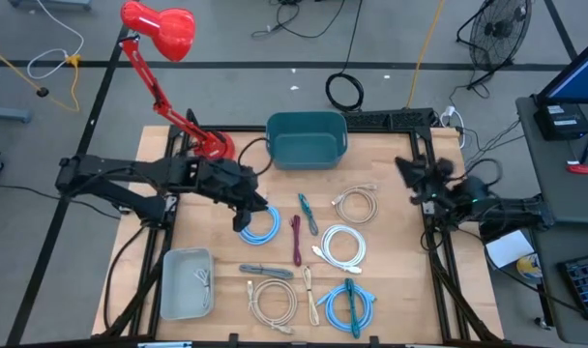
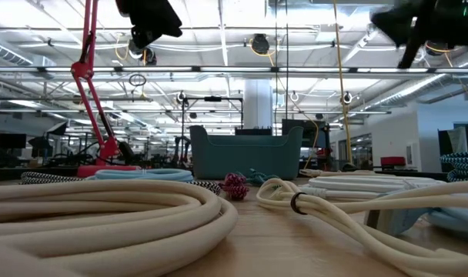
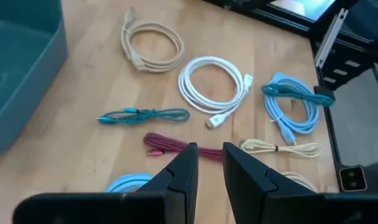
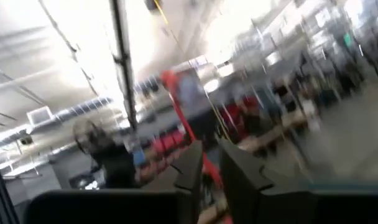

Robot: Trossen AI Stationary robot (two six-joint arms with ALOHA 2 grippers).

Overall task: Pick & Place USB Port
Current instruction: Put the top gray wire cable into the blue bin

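Writing is not showing legibly anywhere you are looking, on cables or bins. Your left end effector (image 1: 248, 208) is hovering over the light blue cable (image 1: 259, 224), its fingers (image 3: 184, 171) standing a narrow gap apart with nothing between them. Your right end effector (image 1: 410, 176) is moving at the desk's (image 1: 400, 280) right edge (the fingers are showing a small gap, holding nothing). USB cables are lying coiled mid-desk: white cable (image 1: 340, 245), maroon cable (image 1: 296, 239), teal braided cable (image 1: 307, 213). Open wood is lying between the teal bin (image 1: 306, 138) and the grey tray (image 1: 186, 282).
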